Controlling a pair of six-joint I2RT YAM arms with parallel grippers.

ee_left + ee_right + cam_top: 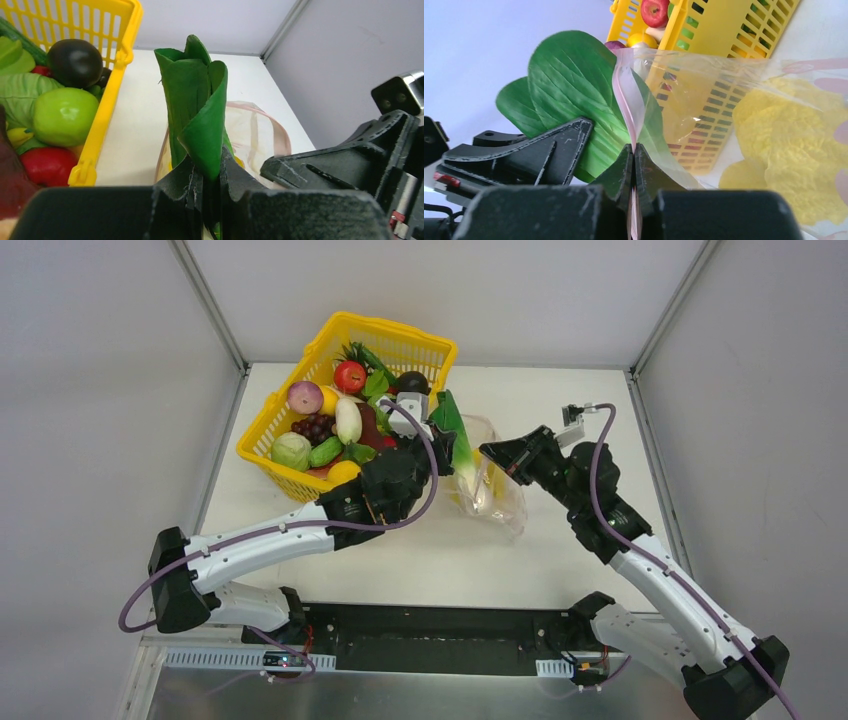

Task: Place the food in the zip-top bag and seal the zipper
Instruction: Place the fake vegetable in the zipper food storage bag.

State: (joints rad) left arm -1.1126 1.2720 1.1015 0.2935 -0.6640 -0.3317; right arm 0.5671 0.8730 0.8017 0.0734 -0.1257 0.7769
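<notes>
Your left gripper [207, 172] is squeezed shut on the leafy green [195, 100], holding it right at the zip-top bag [500, 505] on the desk [450, 560]. Your right gripper [634, 152] is pinched tight on the pink zipper [625, 92]. A yellow cabbage [789, 150] lies inside the bag. The yellow basket [400, 340], packed with more food [347, 420], sits just beside your left gripper.

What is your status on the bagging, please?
Left pincer shut on greens, at bag mouth. Right pincer shut on zipper. Cabbage inside bag. Nothing in the way.
</notes>
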